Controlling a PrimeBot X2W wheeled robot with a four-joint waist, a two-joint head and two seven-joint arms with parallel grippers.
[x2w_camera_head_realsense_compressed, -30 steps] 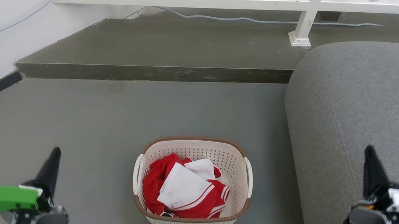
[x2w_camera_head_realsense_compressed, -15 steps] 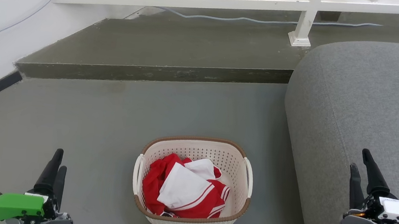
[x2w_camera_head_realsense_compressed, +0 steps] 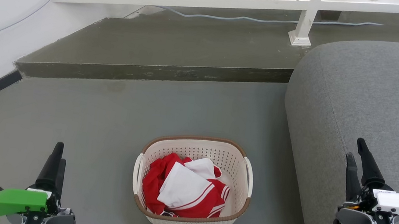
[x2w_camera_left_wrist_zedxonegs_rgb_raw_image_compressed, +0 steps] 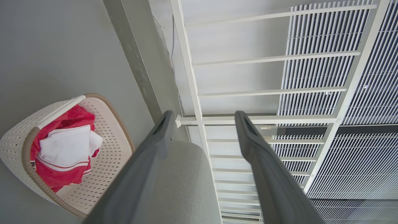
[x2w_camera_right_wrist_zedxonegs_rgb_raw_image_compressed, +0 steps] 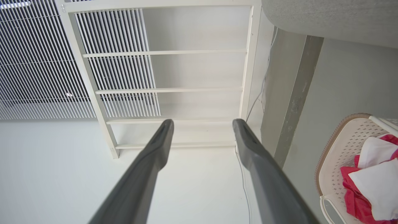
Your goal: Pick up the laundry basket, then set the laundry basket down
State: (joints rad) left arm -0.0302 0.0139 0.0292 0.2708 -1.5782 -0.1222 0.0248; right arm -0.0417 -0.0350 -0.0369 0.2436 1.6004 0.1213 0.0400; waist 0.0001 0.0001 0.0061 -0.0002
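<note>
Cream basket (x2w_camera_head_realsense_compressed: 202, 153) sits on the floor (x2w_camera_head_realsense_compressed: 108, 124) beside the sofa (x2w_camera_head_realsense_compressed: 367, 93) — red-and-white clothes (x2w_camera_head_realsense_compressed: 183, 189) inside. Our left hand (x2w_camera_head_realsense_compressed: 60, 152) hangs released, our right hand (x2w_camera_head_realsense_compressed: 354, 147) released too — neither touching it.

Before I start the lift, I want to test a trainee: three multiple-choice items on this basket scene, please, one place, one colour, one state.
1. Where does the basket stand? A on the floor beside the sofa; B on the step; C on a table.
2. Colours of the clothes in it? A blue, grey; B black; C red, white.
3. The left gripper and right gripper are: A shut on handles; B open, empty; C shut on the rim.
A: floor shows all round it. C: red cloth with white panels. B: each is spread wide, clear of the basket.
</note>
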